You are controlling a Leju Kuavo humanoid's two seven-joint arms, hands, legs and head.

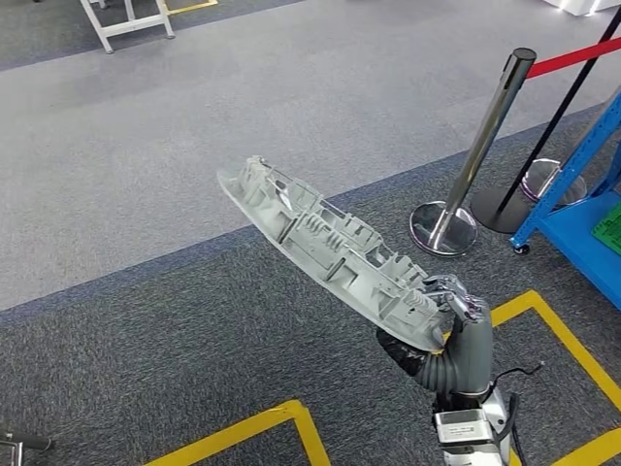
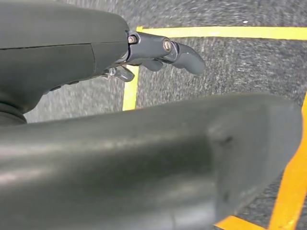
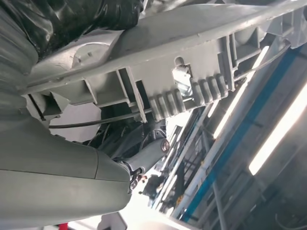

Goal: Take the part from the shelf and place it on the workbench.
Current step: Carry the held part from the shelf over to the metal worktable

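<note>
The part [image 1: 322, 245] is a long grey ribbed plastic moulding. My right hand [image 1: 458, 309] grips it by its near end and holds it slanting up and away to the left over the carpet. In the right wrist view the part [image 3: 181, 72] runs across close to the camera, with my right hand [image 3: 145, 158] under it and grey fingers on its ribbed side. My left hand [image 2: 163, 50] hangs over the grey carpet with its fingers stretched out and nothing in it.
A chrome stanchion [image 1: 479, 146] with a red belt [image 1: 571, 56] stands at the right, beside a black post base [image 1: 502, 209]. A blue shelf frame [image 1: 586, 209] is at the right edge. Yellow floor tape [image 1: 242, 430] marks the dark carpet. White frame legs [image 1: 128, 21] stand far left.
</note>
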